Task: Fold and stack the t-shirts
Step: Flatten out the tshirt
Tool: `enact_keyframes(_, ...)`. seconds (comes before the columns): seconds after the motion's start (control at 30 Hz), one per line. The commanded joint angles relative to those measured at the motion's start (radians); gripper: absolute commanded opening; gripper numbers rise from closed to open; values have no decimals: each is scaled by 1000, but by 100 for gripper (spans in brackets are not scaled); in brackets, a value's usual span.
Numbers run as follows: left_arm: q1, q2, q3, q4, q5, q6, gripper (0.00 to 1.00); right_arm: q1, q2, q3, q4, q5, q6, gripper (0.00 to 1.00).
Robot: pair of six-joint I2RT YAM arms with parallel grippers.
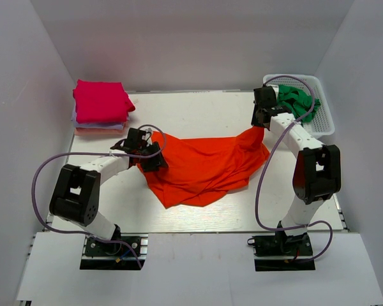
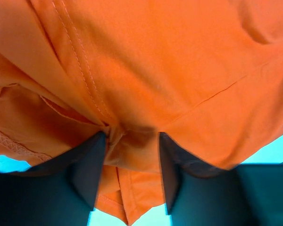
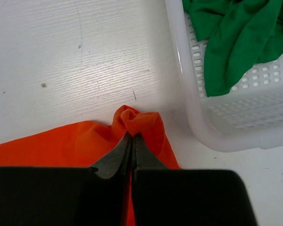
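Free room: bare table [image 1: 198, 111] strip far-centre, btwn folded t-shirt stack [image 1: 101, 105] far L and white basket [image 1: 324, 124] far R; also a strip on near side of orange t-shirt [image 1: 201, 169]. Obstacles: that shirt spread across centre; basket wall just R of right gripper [image 3: 131, 137], green t-shirts [image 3: 226, 42] heaped inside; side walls [image 1: 25, 95] close to stack & basket.

I have my right gripper [image 3: 131, 141] pinched tight on a bunched corner of the orange-red t-shirt [image 3: 56, 143], just left of the white basket [image 3: 212, 134] and clear of its wall. From there the shirt spreads away to the basket's left over the white table [image 3: 85, 52]. Inside the basket a green t-shirt [image 3: 226, 42] lies crumpled on the perforated floor.
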State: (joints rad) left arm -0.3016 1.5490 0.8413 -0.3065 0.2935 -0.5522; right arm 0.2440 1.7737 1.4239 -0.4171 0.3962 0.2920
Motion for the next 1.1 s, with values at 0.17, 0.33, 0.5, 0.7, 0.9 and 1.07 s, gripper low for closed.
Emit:
enact_keyframes(0.17, -8, 10, -5, 0, -22, 5, 25, -2, -39, 0, -17, 7, 19, 0)
enact_keyframes(0.33, -8, -12, 28, -60, -57, 5, 0, -3, -45, -3, -19, 6, 27, 0)
enact_keyframes(0.5, -8, -105, 56, -97, -143, -6, 0, -3, -65, 6, -34, 61, 42, 0)
enact_keyframes(0.7, -8, -329, 166, -106, -330, -26, 0, -25, -140, 79, -94, 147, 36, 0)
enact_keyframes(0.9, 15, -432, 367, -97, -502, -12, 0, -38, -310, 95, -91, 174, -8, 0)
enact_keyframes(1.07, 15, -481, 511, -149, -629, 18, 0, -37, -509, 90, -54, 173, -92, 0)
